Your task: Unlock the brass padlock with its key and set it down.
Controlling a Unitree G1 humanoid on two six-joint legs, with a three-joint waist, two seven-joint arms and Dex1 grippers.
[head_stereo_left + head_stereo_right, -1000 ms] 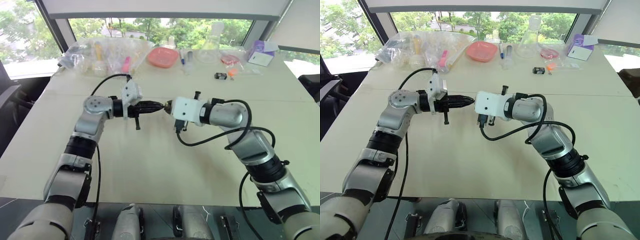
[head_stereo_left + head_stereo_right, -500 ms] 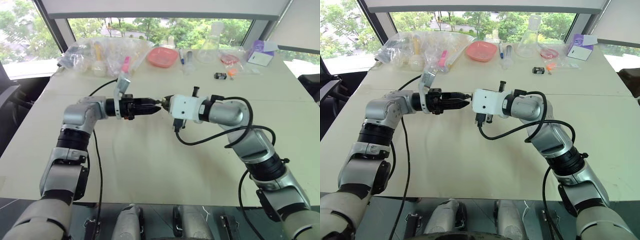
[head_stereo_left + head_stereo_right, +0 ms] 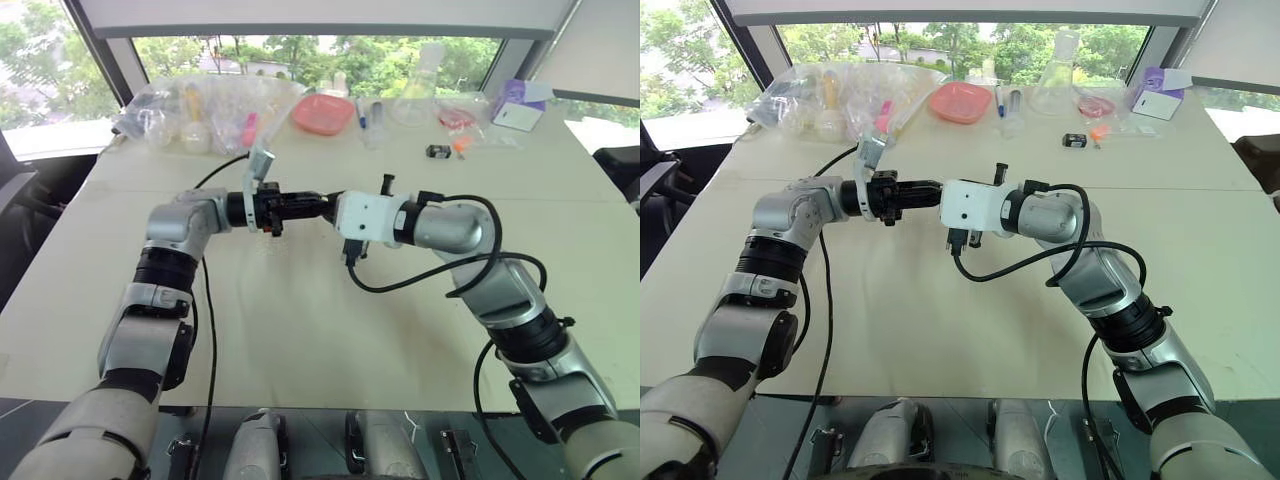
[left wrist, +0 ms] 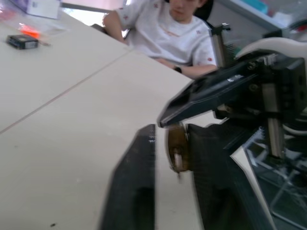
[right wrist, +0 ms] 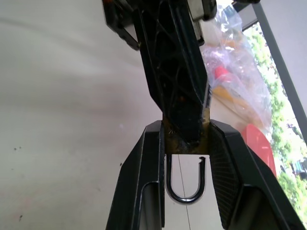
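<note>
Held above the counter (image 3: 300,330), near its middle: right tool (image 5: 184,143) pinching the padlock (image 5: 186,142) by its brass body, one finger on each side. Shackle (image 5: 184,184) pointing back between those fingers, one leg out of the body. Left tool (image 3: 318,205) pointing level at the right one, tip to tip, fingers (image 4: 132,187) nearly together at the padlock's far end. Cannot tell whether pinching a key there. Seen from the left wrist: brass disc between both tools. Beyond the counter's far corner, a seated person (image 4: 168,33) in a white shirt. Along the window edge: plastic bags (image 3: 200,105), red tray (image 3: 325,113), small black box (image 3: 438,152).
</note>
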